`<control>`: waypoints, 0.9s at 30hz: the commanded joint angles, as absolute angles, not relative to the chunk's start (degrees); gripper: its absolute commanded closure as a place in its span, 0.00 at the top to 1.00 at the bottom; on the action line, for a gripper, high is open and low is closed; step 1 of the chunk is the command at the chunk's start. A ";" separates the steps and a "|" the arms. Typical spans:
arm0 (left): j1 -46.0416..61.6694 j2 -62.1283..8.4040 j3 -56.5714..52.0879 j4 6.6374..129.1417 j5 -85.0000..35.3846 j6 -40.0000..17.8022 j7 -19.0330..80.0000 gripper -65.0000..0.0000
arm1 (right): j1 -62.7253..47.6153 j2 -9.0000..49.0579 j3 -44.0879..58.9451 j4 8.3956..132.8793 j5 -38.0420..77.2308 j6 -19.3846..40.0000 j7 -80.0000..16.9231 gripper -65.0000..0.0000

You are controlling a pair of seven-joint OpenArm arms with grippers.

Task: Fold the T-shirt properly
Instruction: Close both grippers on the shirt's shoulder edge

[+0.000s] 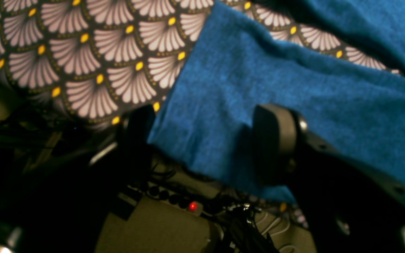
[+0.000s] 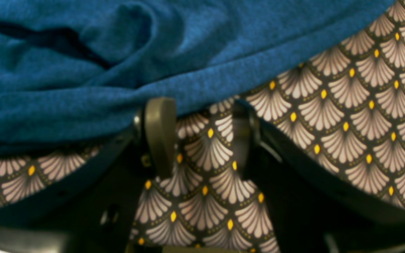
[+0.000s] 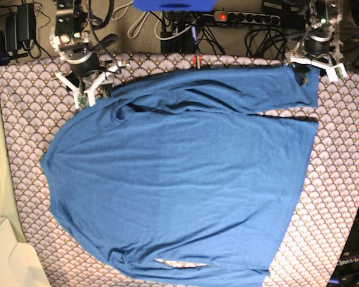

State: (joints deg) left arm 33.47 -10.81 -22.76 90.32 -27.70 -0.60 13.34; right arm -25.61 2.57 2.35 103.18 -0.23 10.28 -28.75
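Blue knit covers most of the patterned cloth (image 3: 338, 197) — the shirt (image 3: 185, 179) lies spread across it, one sleeve folded along the far edge, the other showing at the near edge.

The left gripper (image 1: 202, 140) sits at the cuff end of the far sleeve, jaws spread with fabric showing below them but nothing pinched. The right gripper (image 2: 200, 135) is also spread, at the shoulder end, and between its jaws only the cloth shows, the shirt's edge lying just beyond the tips.

Risk: if the right closes where it stands, it would catch only air, above both the cloth and the shirt. The left, once lowered, could catch one thin layer only, and the sleeve would slump on lifting.

The base view gives the whole layout and both arms; only the wrist views show what actually lies below the jaws, and the left one shows the cables (image 1: 237, 218) past the table edge.
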 commanded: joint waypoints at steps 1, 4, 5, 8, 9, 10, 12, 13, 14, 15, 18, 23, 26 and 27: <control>34.15 -11.38 -22.99 90.42 -28.00 -0.40 14.29 0.65 | -25.63 2.86 2.51 104.31 -0.13 10.24 -27.65 0.42; 34.15 -11.38 -22.99 90.33 -28.00 -0.40 14.29 0.65 | -25.54 2.86 2.51 104.31 -0.13 10.24 -27.65 0.42; 34.15 -11.38 -22.99 90.33 -28.00 -0.40 14.29 0.63 | -25.54 2.86 2.51 104.31 -0.13 10.24 -27.65 0.42; 34.15 -11.38 -22.99 90.33 -28.00 -0.40 14.37 0.47 | -25.54 2.86 2.51 104.31 -0.13 10.24 -27.65 0.42; 34.15 -11.38 -22.99 90.33 -28.00 -0.40 14.37 0.40 | -25.54 2.86 2.51 104.31 -0.13 10.24 -27.65 0.42; 34.07 -11.38 -22.99 90.33 -28.00 -0.40 14.37 0.31 | -25.54 2.86 2.51 104.31 -0.13 10.24 -27.65 0.42; 34.07 -11.38 -22.99 90.33 -28.00 -0.40 14.37 0.16 | -25.54 2.86 2.51 104.31 -0.13 10.24 -27.65 0.42; 34.07 -11.38 -22.99 90.33 -28.00 -0.40 14.46 0.10 | -25.54 2.86 2.51 104.31 -0.13 10.24 -27.65 0.42; 33.98 -11.38 -22.99 90.33 -28.00 -0.40 14.46 0.05 | -25.54 2.86 2.51 104.31 -0.13 10.24 -27.65 0.42; 33.98 -11.38 -22.99 90.33 -28.00 -0.40 14.46 0.01 | -25.54 2.86 2.51 104.31 -0.13 10.24 -27.65 0.42; 33.80 -11.38 -22.99 90.33 -28.00 -0.40 14.46 0.01 | -25.54 2.86 2.51 104.66 -0.13 10.24 -27.65 0.42; 33.71 -11.47 -23.08 90.59 -28.00 -0.40 14.46 0.01 | -25.19 2.86 2.33 104.57 -0.13 10.24 -27.65 0.42; 33.71 -11.47 -23.34 90.86 -28.00 -0.40 14.46 0.01 | -25.01 2.86 2.33 104.31 -0.13 10.24 -27.65 0.42; 33.71 -11.47 -23.34 90.95 -28.00 -0.40 14.46 0.01 | -25.01 2.86 2.33 104.22 -0.13 10.24 -27.65 0.42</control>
